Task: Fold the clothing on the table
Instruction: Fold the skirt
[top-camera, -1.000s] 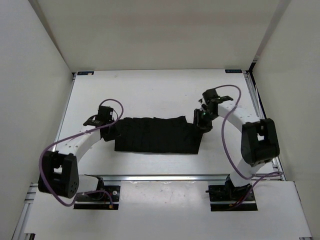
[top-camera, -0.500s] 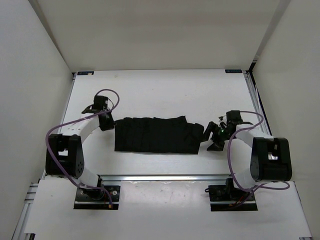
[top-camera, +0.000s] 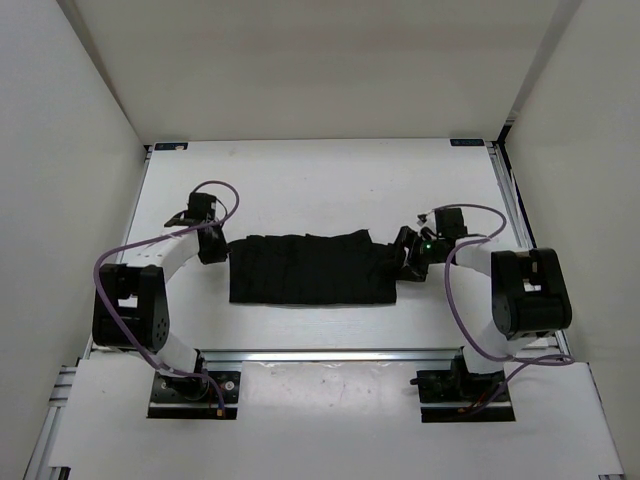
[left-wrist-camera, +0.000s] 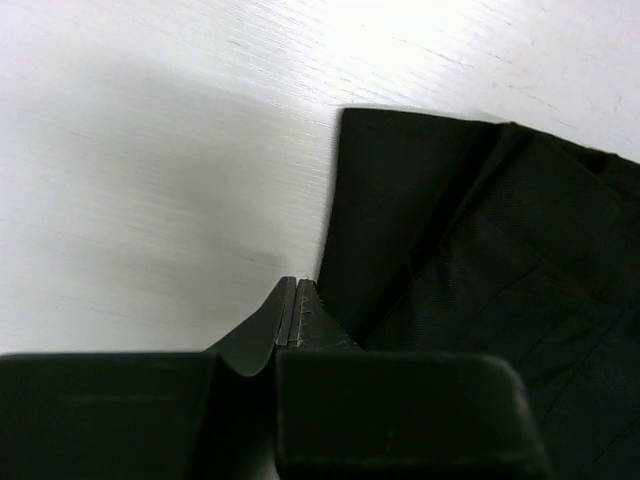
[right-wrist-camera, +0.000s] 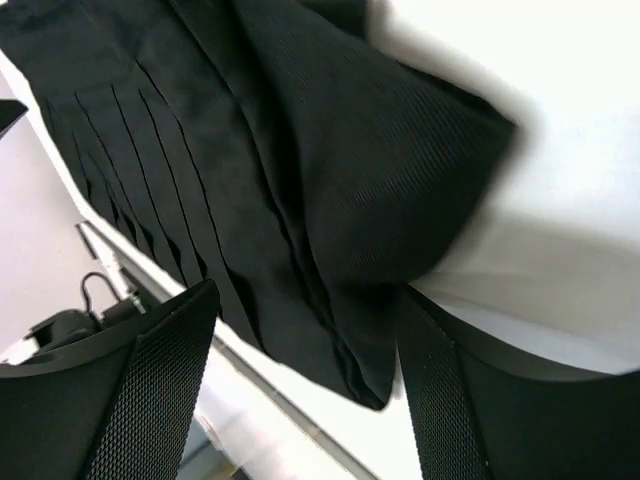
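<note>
- Looking like a robot lab test cell: plain white walls (top-camera: 90, 150) are boxing in a white tabletop (top-camera: 300, 180) on three sides.
- An aluminium rail (top-camera: 330, 354) is running along the tabletop's near edge.
- Two white-and-black robot arms, the left arm (top-camera: 160, 272) and the right arm (top-camera: 520, 290), are sitting bolted on black base plates (top-camera: 185, 392).
- Purple cables (top-camera: 447, 292) are looping off both arms.
- Nothing domestic is showing except the black clothing, the rest is rig hardware.

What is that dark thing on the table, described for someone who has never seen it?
On the large white table, near its middle, lies the clothing, a wide black strip. Its soft matte fabric with narrow parallel pleats sets it apart from the hard black left gripper and right gripper at its ends.
</note>
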